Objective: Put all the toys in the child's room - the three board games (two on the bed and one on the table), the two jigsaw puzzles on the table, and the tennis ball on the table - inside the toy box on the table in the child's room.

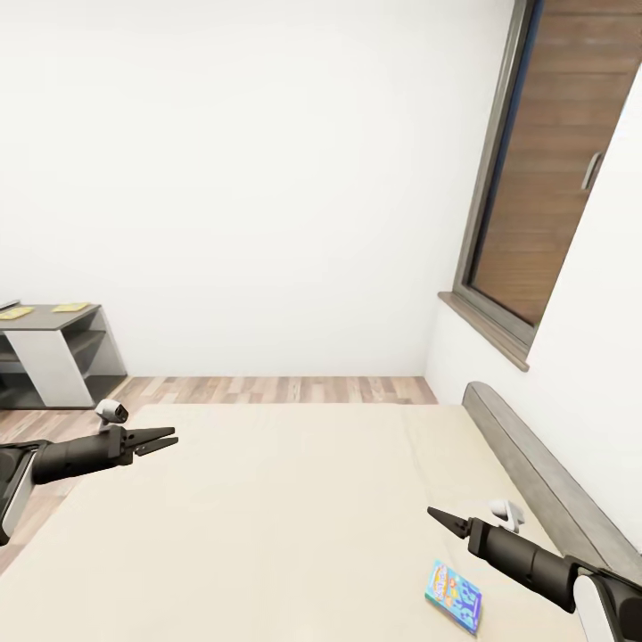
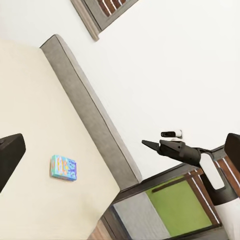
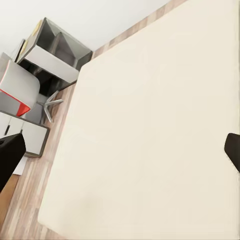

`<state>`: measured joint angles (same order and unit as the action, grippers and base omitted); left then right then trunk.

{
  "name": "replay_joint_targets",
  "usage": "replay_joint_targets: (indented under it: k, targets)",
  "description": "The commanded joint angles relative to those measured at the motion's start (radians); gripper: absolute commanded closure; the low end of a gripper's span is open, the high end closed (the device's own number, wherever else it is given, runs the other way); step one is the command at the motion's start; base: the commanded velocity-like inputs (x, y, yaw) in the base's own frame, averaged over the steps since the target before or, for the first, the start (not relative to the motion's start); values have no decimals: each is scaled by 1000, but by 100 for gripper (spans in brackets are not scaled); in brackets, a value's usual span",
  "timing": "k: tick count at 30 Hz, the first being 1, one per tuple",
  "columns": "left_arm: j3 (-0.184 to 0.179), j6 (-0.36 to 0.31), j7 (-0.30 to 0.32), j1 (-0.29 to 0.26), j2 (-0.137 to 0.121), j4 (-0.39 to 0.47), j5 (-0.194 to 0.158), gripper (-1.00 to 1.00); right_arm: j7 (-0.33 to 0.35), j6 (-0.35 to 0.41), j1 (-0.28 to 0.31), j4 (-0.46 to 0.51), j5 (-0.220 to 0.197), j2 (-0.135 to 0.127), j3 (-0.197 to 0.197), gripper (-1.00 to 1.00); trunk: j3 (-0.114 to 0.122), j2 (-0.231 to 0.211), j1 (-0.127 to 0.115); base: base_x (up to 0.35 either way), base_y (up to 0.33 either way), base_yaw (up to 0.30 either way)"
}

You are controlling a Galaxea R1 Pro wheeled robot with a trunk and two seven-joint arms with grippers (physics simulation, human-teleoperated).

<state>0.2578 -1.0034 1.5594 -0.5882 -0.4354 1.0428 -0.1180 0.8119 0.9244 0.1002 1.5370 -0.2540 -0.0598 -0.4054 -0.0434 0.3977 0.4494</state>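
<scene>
On the bed (image 1: 267,499), blue board game (image 1: 454,596) just beside right hand (image 1: 443,519)

A grey-framed window (image 1: 535,169) sits in the right-hand wall, showing brown horizontal planks outside, with a wooden sill (image 1: 486,328) beneath it. Against the far wall at the left stands a grey shelving unit (image 1: 55,352) with white sides (two flat yellow items (image 1: 69,308) lie on its top). Near it, a grey swivel chair (image 3: 17,92) with a red patch rests on the floor.
</scene>
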Motion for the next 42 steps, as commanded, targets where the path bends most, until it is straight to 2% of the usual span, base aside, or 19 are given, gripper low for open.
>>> replay_joint_targets:
  k: [1,42]
  targets:
    - [0,-11,4,-1,0,0,1,-100,4,5,1,0,1,0,-1,-100,-2,2,1,0,-163,0]
    - [0,-11,2,-1,0,0,0,-100,4,5,1,0,1,0,-1,-100,-2,2,1,0,-158,0]
